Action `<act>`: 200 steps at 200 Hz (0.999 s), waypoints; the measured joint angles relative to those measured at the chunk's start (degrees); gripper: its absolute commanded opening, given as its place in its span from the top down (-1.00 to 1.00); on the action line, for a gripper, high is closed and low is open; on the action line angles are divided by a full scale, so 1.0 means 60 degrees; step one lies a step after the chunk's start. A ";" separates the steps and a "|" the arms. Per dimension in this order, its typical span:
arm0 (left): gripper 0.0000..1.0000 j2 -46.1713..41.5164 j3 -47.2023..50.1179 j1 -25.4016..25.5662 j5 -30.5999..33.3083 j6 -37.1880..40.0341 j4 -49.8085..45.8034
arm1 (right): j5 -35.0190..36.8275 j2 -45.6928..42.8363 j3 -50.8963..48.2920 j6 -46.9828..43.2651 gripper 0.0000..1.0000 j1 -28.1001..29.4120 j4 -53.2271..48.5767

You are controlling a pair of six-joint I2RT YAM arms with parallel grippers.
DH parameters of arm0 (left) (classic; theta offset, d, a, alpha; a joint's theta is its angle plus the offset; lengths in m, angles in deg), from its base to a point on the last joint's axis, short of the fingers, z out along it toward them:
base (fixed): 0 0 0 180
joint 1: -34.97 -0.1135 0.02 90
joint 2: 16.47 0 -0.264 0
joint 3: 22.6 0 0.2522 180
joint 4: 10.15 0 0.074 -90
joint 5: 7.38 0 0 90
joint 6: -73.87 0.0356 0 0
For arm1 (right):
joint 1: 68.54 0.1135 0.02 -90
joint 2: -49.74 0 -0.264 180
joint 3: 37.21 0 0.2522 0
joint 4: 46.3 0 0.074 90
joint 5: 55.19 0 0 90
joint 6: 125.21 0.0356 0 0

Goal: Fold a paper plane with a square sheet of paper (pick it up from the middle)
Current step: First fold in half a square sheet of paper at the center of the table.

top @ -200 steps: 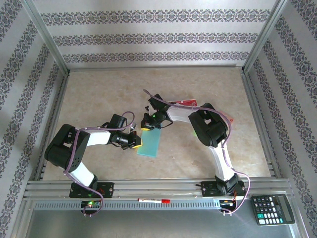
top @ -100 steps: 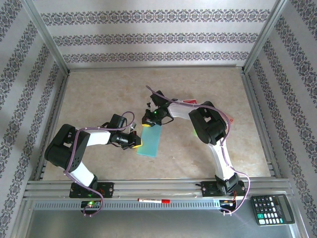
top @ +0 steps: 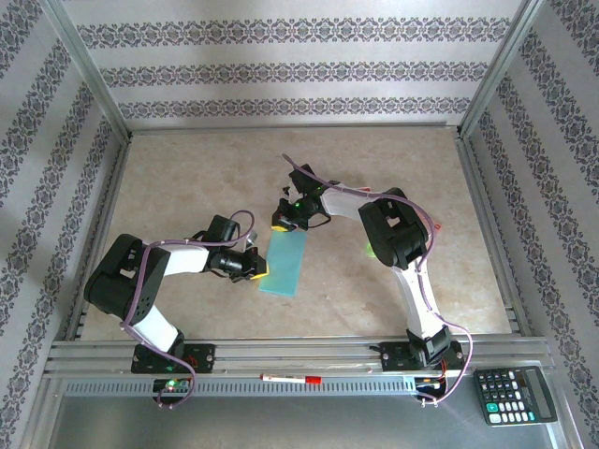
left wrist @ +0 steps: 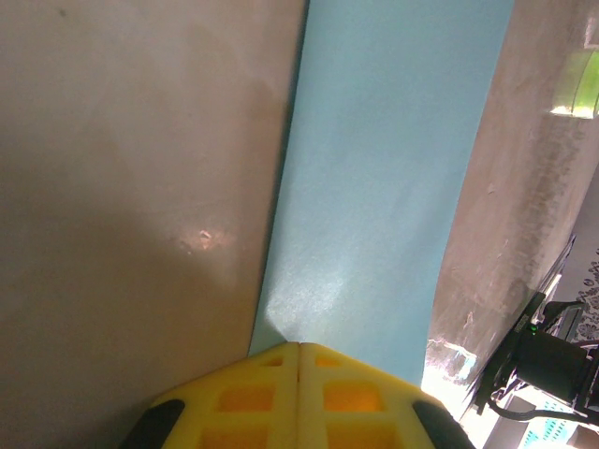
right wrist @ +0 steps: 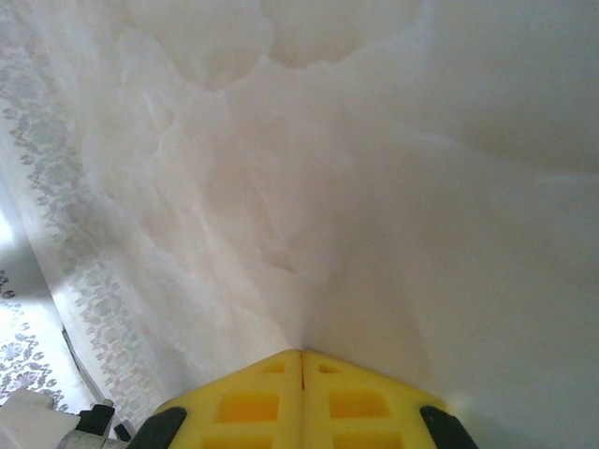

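Observation:
The square sheet of paper (top: pixel 284 265) lies flat on the table as a long light-blue rectangle, folded narrow; it has no pointed plane shape. My left gripper (top: pixel 259 268) is shut, its yellow tips resting on the paper's left long edge, near the middle. From the left wrist, the paper (left wrist: pixel 384 187) stretches away from the closed tips of the left gripper (left wrist: pixel 299 348). My right gripper (top: pixel 279 223) is shut and sits just beyond the paper's far end, over bare table. In the right wrist view the right gripper (right wrist: pixel 301 354) has its tips closed with nothing between them.
A small green ring (top: pixel 371 250) lies right of the paper, beside the right arm. A red pen (top: pixel 290 378) and a calculator (top: pixel 513 395) sit by the near rail. Aluminium frame posts and patterned walls enclose the table.
The right gripper has moved away from the paper's far end toward the back of the table. The left gripper and the paper have stayed put.

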 measured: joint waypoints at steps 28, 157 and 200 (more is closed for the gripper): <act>1.00 -0.0018 0.0018 0.0000 0.0004 0.0000 0.0007 | 0.0044 0.0036 0.0102 0.0127 1.00 -0.0047 -0.0069; 1.00 -0.0044 0.0004 0.0000 0.0011 -0.0007 0.0018 | 0.0965 -0.1290 -0.1574 -0.0040 0.99 -0.0681 0.0841; 1.00 -0.0058 -0.0044 0.0007 0.0044 -0.0011 0.0011 | 0.0787 -0.2422 -0.2830 -0.0135 0.99 0.0306 0.1107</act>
